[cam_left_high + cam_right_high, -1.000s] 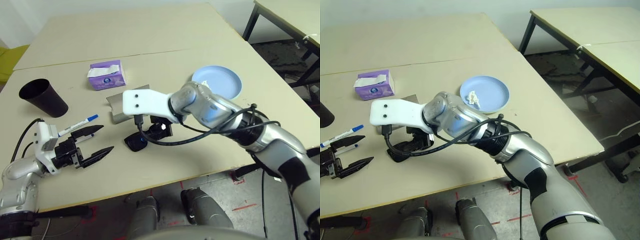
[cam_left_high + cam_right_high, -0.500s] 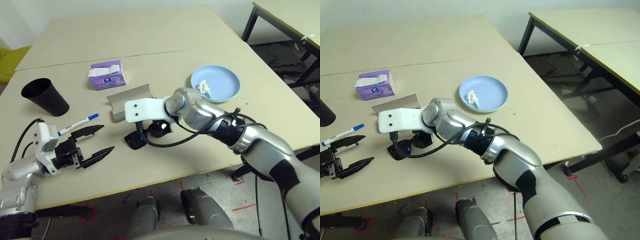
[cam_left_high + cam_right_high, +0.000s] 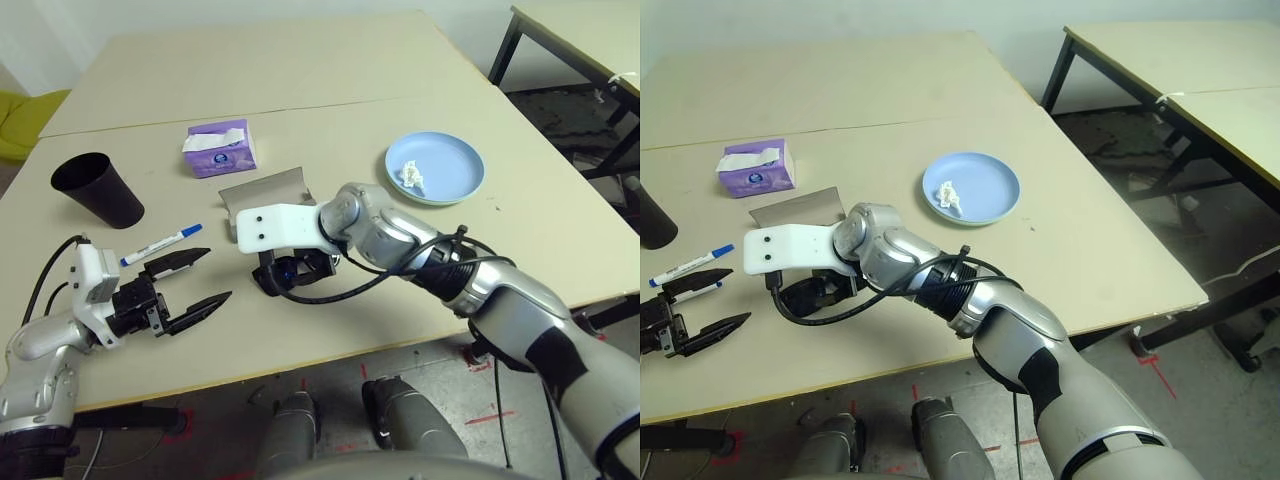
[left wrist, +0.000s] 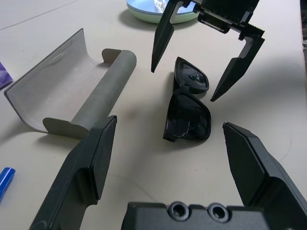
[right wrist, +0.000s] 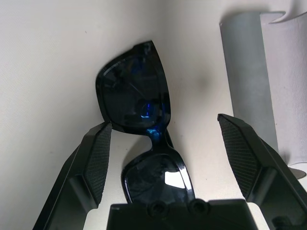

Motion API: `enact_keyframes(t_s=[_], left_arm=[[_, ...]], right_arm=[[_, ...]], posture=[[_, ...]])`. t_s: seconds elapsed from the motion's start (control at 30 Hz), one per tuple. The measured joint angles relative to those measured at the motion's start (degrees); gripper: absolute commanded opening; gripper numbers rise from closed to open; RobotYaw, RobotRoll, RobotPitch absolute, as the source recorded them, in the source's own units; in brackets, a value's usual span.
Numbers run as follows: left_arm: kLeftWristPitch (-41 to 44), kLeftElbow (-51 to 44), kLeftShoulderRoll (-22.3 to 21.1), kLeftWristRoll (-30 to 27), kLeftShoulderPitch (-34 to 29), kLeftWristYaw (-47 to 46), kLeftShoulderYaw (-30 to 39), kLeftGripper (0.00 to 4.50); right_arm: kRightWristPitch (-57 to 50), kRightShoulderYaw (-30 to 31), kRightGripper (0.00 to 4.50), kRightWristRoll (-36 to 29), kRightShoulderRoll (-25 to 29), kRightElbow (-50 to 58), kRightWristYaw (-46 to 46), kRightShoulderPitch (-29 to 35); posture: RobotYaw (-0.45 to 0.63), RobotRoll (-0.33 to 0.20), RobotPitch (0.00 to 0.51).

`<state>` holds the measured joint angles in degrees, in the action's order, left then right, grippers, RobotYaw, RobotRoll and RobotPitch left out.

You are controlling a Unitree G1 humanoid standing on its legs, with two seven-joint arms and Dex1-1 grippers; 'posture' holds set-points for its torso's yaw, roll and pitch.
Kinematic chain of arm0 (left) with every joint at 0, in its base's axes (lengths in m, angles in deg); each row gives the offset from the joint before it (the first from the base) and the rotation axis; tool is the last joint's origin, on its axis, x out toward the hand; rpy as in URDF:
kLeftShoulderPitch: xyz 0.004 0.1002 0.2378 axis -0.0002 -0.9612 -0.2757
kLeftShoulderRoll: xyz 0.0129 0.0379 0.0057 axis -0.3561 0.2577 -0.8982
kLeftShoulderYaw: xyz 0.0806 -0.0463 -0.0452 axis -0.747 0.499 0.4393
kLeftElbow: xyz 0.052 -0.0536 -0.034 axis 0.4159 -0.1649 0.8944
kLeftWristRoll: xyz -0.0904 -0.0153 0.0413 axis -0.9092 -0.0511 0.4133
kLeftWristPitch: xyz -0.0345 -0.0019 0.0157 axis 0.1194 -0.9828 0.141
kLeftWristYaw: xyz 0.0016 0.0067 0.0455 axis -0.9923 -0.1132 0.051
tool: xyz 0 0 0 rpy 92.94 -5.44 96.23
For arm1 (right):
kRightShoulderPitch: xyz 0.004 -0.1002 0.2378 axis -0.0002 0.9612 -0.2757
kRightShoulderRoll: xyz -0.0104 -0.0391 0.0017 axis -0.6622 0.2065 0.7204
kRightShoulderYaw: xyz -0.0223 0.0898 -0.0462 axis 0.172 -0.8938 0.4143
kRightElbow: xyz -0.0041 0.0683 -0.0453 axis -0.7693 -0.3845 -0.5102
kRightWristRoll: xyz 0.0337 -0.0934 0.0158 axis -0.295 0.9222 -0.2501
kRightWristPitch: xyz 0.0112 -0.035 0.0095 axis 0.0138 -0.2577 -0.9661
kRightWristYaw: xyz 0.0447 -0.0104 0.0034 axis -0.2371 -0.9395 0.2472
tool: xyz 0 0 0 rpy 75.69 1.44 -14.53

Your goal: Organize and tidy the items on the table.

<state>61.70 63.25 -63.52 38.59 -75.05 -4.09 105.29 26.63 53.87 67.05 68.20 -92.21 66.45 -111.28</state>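
The pale beige surface [image 3: 330,60] carries every item of the tidying task. The right arm reaches across the body toward the robot's left, wrist bent down, so that the right pincer [image 4: 206,64] hangs spread wide directly over the black sunglasses [image 4: 188,106], one finger to either side of the frame and neither touching it; this placement suggests a grasp about to be made. The light blue plate [image 3: 436,168], stacked on a pale green one, sits toward the right edge with the crumpled tissue [image 3: 409,174] on it. The grey glasses case [image 4: 72,91] lies open just beside the sunglasses, probably ready to receive them. The purple tissue box [image 3: 219,148] stands behind the case. The black cup [image 3: 98,189] stands upright near the left edge. The left arm rests low at the near-left edge, its left pincer [image 3: 195,282] wide open and empty, pointed toward the sunglasses. A white pen with a blue cap [image 3: 158,245] lies just beyond its fingers.
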Motion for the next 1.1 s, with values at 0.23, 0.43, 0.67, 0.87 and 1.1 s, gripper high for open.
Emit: enact_keyframes(t_s=[0.23,0.43,0.67,0.87,1.1], left_arm=[[0.4,-0.5,0.1,0.0,0.0,-0.5,0.0,4.50],[0.7,-1.2,0.4,0.0,0.0,-1.1,0.0,4.50],[1.0,-1.7,0.5,0.0,0.1,-1.3,0.0,4.50],[1.0,-1.8,0.7,0.0,0.1,-1.5,0.0,4.50],[1.0,-1.9,0.9,0.0,0.1,-1.5,-0.1,4.50]], right_arm=[[2.3,0.0,4.47,1.9,-0.1,-1.1,0.5,0.8],[3.9,0.0,4.47,3.2,-0.4,-2.4,0.9,0.9],[4.6,0.0,4.47,4.1,-0.3,-2.4,2.0,1.9],[5.1,0.0,4.47,5.0,-0.1,-2.4,2.7,2.1],[5.1,-0.1,4.47,5.6,0.2,-2.3,3.5,2.8]], posture=[[-0.06,0.000,0.149],[-0.06,0.000,0.149],[-0.06,0.000,0.150],[-0.06,0.000,0.147],[-0.06,0.000,0.149]])
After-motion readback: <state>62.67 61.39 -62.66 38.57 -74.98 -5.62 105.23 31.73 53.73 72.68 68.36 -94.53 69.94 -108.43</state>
